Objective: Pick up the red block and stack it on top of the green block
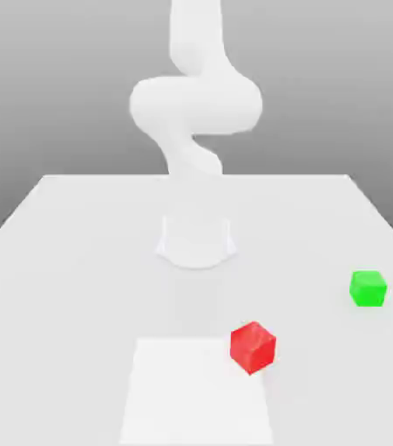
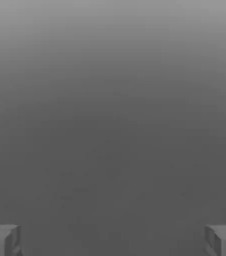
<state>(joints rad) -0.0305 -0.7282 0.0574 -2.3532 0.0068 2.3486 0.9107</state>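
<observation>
Exterior view: red block (image 1: 253,347) sits at the pale patch's far right corner, green block (image 1: 368,288) well apart toward that view's right. Gripper (image 2: 113,240) fingers spread wide, empty; best lowered squarely over the red faces

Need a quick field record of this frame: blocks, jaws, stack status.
red block: on the table, at the edge of a paler square patch
green block: on the table, toward the exterior view's right of red, apart from it
gripper: jaws wide open, nothing between them
stack: not yet done
</observation>
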